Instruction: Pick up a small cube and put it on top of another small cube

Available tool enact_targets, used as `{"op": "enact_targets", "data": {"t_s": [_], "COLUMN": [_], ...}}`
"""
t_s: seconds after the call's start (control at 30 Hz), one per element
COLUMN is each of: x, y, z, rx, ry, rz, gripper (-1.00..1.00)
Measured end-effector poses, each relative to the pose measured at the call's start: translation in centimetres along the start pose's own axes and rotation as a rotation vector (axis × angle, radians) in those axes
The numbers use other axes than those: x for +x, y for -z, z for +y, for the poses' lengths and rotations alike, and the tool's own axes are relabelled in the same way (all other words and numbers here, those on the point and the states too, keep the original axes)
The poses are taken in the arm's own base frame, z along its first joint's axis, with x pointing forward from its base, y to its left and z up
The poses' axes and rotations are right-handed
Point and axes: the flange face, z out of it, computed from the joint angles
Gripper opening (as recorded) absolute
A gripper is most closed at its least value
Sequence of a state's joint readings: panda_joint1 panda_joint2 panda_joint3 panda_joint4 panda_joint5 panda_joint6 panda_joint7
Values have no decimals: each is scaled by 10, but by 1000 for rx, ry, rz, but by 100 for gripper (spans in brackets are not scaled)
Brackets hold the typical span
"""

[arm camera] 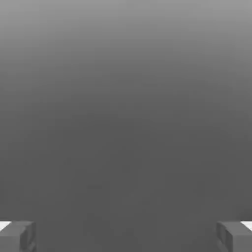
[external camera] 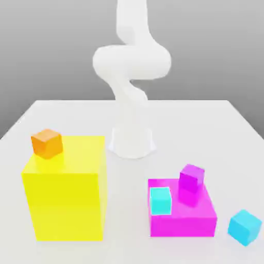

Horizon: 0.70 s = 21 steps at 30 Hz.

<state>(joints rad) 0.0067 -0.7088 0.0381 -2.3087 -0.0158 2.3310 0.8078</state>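
The small sky-blue cube (external camera: 245, 227) lies on the white table at the exterior view's right, just beside the flat magenta block (external camera: 181, 216). On that block stand a greener turquoise small cube (external camera: 160, 200) and a small purple cube (external camera: 191, 179). A small orange cube (external camera: 47, 143) sits on a back corner of the big yellow block (external camera: 66, 198). In the hand view my gripper (arm camera: 126, 236) is open, its grey fingertips (arm camera: 19, 236) far apart with nothing between them, facing a plain grey background.
The white arm rises from its base (external camera: 132, 142) at the back middle of the table (external camera: 206, 124) and bends upward out of the picture. The yellow block stands tall at the exterior view's left.
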Motion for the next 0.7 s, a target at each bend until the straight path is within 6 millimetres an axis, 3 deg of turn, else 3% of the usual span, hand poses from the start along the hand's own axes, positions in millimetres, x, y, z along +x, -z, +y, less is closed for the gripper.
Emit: {"op": "enact_targets", "data": {"t_s": [0.17, 0.33, 0.53, 0.7], "x": [-41, -99, -186, -276], "y": [-95, -181, -269, -324], "z": [-27, -40, -39, -27], "rx": [-95, -171, -242, -279], "ry": [102, 206, 333, 449], "rz": [-98, -203, -343, -476], "gripper": [0, 0, 0, 0]}}
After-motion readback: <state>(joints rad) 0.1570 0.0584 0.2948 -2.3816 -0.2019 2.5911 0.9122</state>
